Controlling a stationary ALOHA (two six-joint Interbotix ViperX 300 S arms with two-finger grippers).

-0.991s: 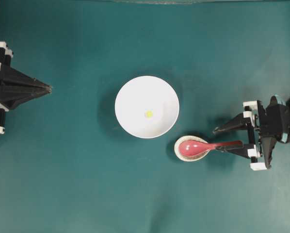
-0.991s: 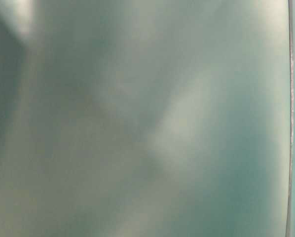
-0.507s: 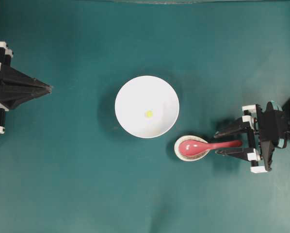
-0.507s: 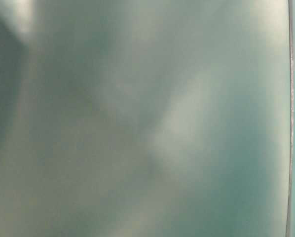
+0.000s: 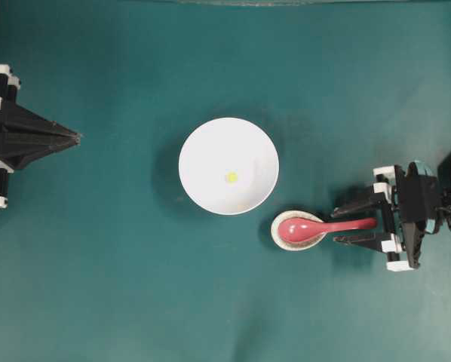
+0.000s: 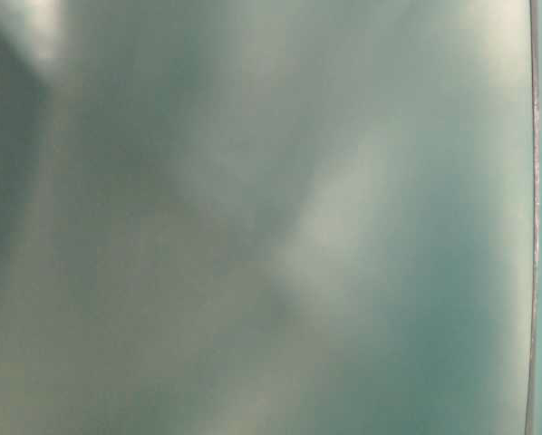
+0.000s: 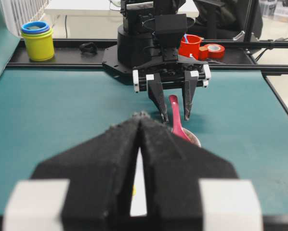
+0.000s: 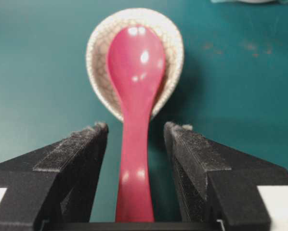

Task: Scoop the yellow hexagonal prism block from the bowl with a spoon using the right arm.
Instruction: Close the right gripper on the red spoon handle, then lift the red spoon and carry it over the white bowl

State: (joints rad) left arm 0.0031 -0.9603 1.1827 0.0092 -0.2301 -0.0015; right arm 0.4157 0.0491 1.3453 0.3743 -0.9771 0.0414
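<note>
The white bowl (image 5: pixel 228 166) sits mid-table with the tiny yellow block (image 5: pixel 231 177) inside it. The pink-red spoon (image 5: pixel 327 225) lies with its head in a small speckled spoon rest (image 5: pixel 283 238), handle pointing right. My right gripper (image 5: pixel 337 223) is open, its two fingers on either side of the handle with gaps on both sides; the right wrist view shows the spoon (image 8: pixel 134 120) between the pads (image 8: pixel 189 159), not touched. My left gripper (image 5: pixel 76 138) is shut and empty at the far left; in the left wrist view (image 7: pixel 140 117) it points at the bowl (image 7: pixel 138 192).
Beyond the table's far edge in the left wrist view stand stacked yellow and blue cups (image 7: pixel 38 41), a red cup (image 7: pixel 190 45) and a red tape roll (image 7: pixel 214 50). The table-level view is a blurred teal surface.
My right gripper has kept its jaws open around the spoon handle and shifted slightly down in the overhead view. The spoon, bowl and left arm have not moved.
</note>
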